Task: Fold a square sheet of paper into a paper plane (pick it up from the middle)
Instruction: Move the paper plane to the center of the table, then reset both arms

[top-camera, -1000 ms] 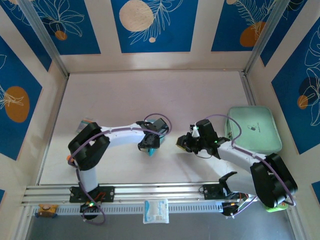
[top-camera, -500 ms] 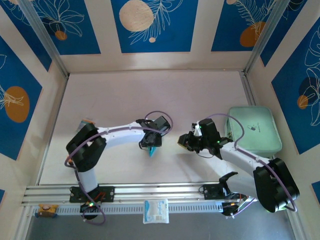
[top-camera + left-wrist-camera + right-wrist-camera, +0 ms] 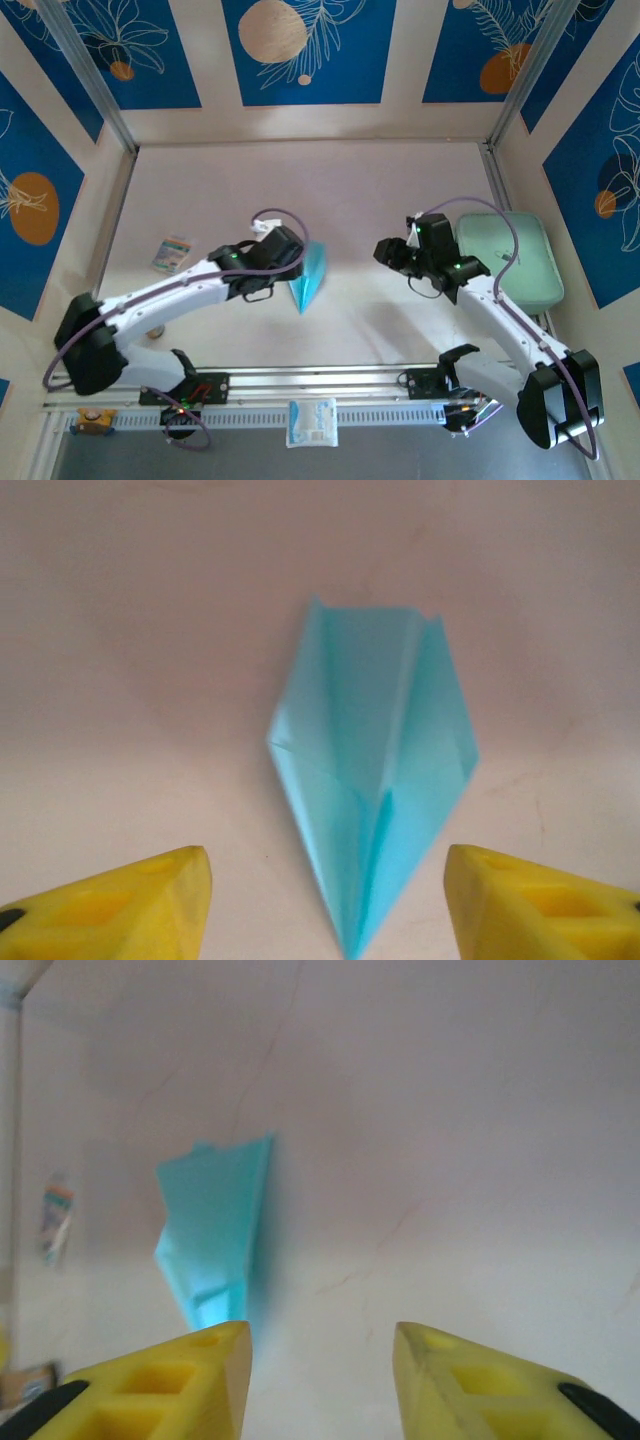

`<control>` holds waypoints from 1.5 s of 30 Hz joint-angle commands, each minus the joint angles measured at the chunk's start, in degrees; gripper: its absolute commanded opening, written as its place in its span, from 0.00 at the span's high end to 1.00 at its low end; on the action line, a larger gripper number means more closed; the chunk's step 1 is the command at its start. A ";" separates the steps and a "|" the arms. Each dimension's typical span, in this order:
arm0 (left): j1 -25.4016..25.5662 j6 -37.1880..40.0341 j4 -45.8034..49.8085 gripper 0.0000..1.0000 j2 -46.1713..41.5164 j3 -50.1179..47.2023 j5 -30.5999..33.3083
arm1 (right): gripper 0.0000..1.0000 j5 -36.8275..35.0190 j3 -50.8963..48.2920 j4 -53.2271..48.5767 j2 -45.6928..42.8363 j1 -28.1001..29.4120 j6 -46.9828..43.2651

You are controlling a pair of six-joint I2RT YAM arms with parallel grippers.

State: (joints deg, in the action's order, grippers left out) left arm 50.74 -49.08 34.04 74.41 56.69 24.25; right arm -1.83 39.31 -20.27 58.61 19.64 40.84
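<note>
The light blue paper plane (image 3: 308,277) lies on the table, folded into a dart with a centre crease and its tip toward the near edge. My left gripper (image 3: 290,262) hovers just left of it, raised. In the left wrist view the plane (image 3: 375,770) points its tip down between my yellow fingers (image 3: 120,910), and the left gripper (image 3: 325,865) is open without touching it. My right gripper (image 3: 385,252) hangs to the plane's right, apart from it. Seen from the right wrist, the plane (image 3: 215,1230) lies ahead to the left, and the right gripper (image 3: 320,1345) is open with bare table between its fingers.
A mint-green tray (image 3: 515,258) stands at the right edge, under the right arm's cable. A small printed packet (image 3: 173,253) lies at the left. A white packet (image 3: 312,422) rests on the front rail. Patterned walls close in the table.
Both sets of jaws have opened. The left gripper let go of the plane and pulled up and left, leaving it flat on the table. The right gripper drew back up and right.
</note>
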 commanded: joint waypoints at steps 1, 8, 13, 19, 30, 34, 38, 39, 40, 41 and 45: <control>-6.56 9.69 -2.93 0.30 -6.26 -6.72 6.10 | 0.52 -14.95 0.47 -1.13 0.87 -0.37 -10.34; -23.10 28.87 -17.84 0.13 -17.83 -19.30 5.23 | 0.41 -27.73 -1.23 12.49 9.64 -3.62 -23.09; -34.07 38.12 -26.93 0.06 -14.86 -22.47 0.50 | 0.41 -26.25 -4.63 29.77 18.15 -6.64 -32.83; -38.21 45.58 -37.98 0.03 -3.83 -22.18 -0.59 | 0.42 -16.48 -9.97 53.19 24.35 -8.70 -42.41; -42.81 52.99 -83.31 0.00 9.90 -34.89 -10.37 | 0.07 -3.84 -15.92 69.72 29.83 -18.91 -35.37; -44.30 53.29 -91.34 0.00 15.58 -36.71 -16.29 | 0.01 -7.87 -15.98 67.28 28.50 -18.54 -34.60; -46.76 50.70 -86.88 0.00 14.99 -35.07 -18.50 | 0.01 -8.00 -16.19 68.17 28.76 -18.41 -34.67; -46.88 50.87 -87.80 0.00 15.29 -35.15 -18.45 | 0.01 -8.13 -16.20 68.29 28.70 -18.42 -34.69; -46.79 50.94 -87.79 0.00 15.40 -35.10 -18.27 | 0.01 -7.98 -16.10 67.70 28.57 -18.43 -34.61; -46.79 50.91 -87.10 0.00 15.07 -35.09 -18.23 | 0.01 -7.98 -16.13 68.20 28.74 -18.41 -34.69; -46.72 51.10 -88.73 0.00 15.19 -35.67 -18.16 | 0.01 -7.85 -16.07 67.83 28.67 -18.49 -34.60</control>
State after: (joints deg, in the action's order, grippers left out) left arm 4.49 2.46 -51.40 89.43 20.95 7.90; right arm -8.97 22.48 45.87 87.55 0.91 5.63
